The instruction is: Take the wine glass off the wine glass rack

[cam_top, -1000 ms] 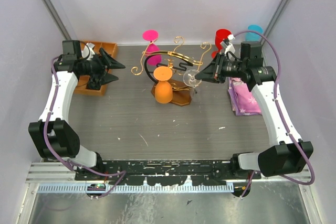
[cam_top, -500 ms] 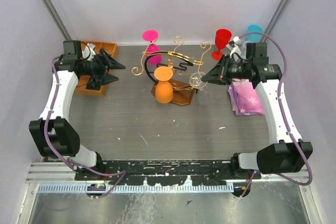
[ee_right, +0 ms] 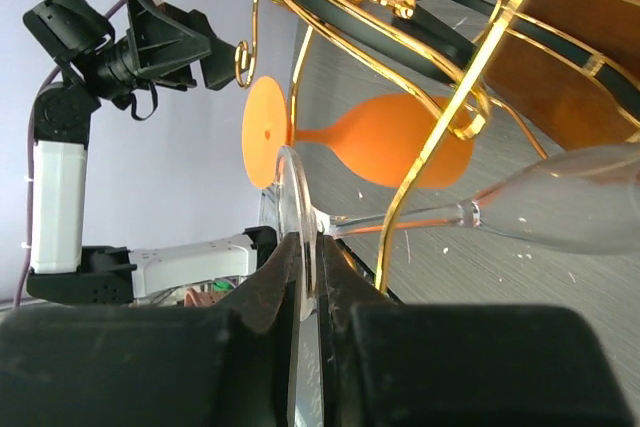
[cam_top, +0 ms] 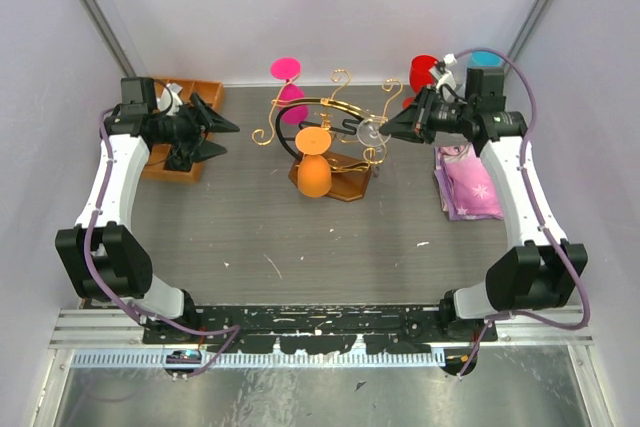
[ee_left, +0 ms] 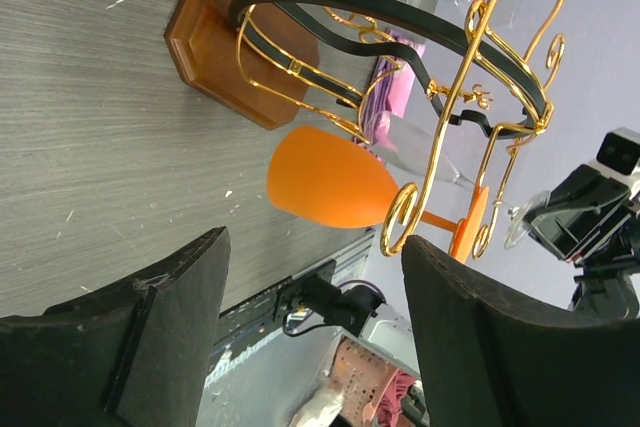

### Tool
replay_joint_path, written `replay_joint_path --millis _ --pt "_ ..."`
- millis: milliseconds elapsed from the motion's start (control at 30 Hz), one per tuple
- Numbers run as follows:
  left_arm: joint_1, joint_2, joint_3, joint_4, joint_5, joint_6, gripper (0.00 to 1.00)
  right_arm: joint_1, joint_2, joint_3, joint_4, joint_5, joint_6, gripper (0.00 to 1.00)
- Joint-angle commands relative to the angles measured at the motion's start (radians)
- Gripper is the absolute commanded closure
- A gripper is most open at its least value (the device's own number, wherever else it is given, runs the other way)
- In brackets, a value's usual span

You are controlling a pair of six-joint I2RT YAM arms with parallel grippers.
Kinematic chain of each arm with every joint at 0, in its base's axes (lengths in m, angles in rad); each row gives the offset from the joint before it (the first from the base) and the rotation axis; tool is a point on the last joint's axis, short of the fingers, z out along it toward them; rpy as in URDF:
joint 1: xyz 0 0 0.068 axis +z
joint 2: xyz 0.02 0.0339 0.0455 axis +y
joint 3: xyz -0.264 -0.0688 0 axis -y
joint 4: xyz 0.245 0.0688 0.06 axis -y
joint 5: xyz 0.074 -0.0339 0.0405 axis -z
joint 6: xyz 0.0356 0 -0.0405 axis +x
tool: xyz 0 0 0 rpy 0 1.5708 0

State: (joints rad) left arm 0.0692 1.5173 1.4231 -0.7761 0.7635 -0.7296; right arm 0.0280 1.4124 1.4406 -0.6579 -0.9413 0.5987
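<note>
The wine glass rack is gold curly wire with a black ring on a brown wooden base. My right gripper is shut on the foot disc of a clear wine glass. The glass hangs upside down at the rack's right side, and its stem crosses a gold hook wire. An orange glass hangs upside down on the rack's front, and a pink one hangs behind. My left gripper is open and empty, well left of the rack.
A compartmented wooden tray lies under the left arm. A red glass and a blue glass stand at the back right. A purple cloth lies under the right arm. Grey walls close in the back and sides.
My right gripper, still holding the clear glass's foot, has shifted right, then toward the back of the table, carrying the glass along. The left arm has not moved.
</note>
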Motion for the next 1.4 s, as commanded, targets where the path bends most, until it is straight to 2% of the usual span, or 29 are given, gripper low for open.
replay_joint_path --millis 0,300,567,733,833,900,1000,1100,1200,1367 --pt "-0.003 -0.009 0.039 0.002 0.050 -0.001 0.24 0.076 0.045 0.107 0.101 -0.039 0.030 0.99" --pt "-0.002 -0.049 0.142 -0.112 0.009 0.046 0.23 0.121 0.102 0.307 0.118 -0.048 0.090 0.99" --pt "-0.003 -0.052 0.131 -0.103 0.019 0.023 0.23 0.122 0.107 0.519 0.114 -0.088 0.151 0.99" --pt "-0.003 -0.055 0.135 -0.083 0.031 0.002 0.23 0.153 0.091 0.586 0.148 -0.126 0.171 0.99" --pt "-0.003 -0.058 0.132 -0.053 0.047 -0.028 0.22 0.203 0.084 0.601 0.164 -0.124 0.116 0.99" --pt "-0.003 -0.057 0.131 -0.018 0.057 -0.049 0.23 0.246 0.082 0.608 0.160 -0.100 0.033 0.99" --pt "-0.003 -0.056 0.141 0.013 0.060 -0.070 0.23 0.331 0.081 0.632 0.101 0.032 -0.235 0.99" --pt "-0.003 -0.052 0.160 0.038 0.058 -0.092 0.23 0.448 0.085 0.622 0.032 0.327 -0.545 0.99" --pt "-0.003 -0.043 0.190 0.073 0.059 -0.113 0.22 0.536 0.141 0.644 0.001 0.506 -0.727 0.99" --pt "-0.003 -0.051 0.246 0.293 0.100 -0.113 0.19 0.631 0.194 0.637 -0.025 0.601 -1.072 0.99"
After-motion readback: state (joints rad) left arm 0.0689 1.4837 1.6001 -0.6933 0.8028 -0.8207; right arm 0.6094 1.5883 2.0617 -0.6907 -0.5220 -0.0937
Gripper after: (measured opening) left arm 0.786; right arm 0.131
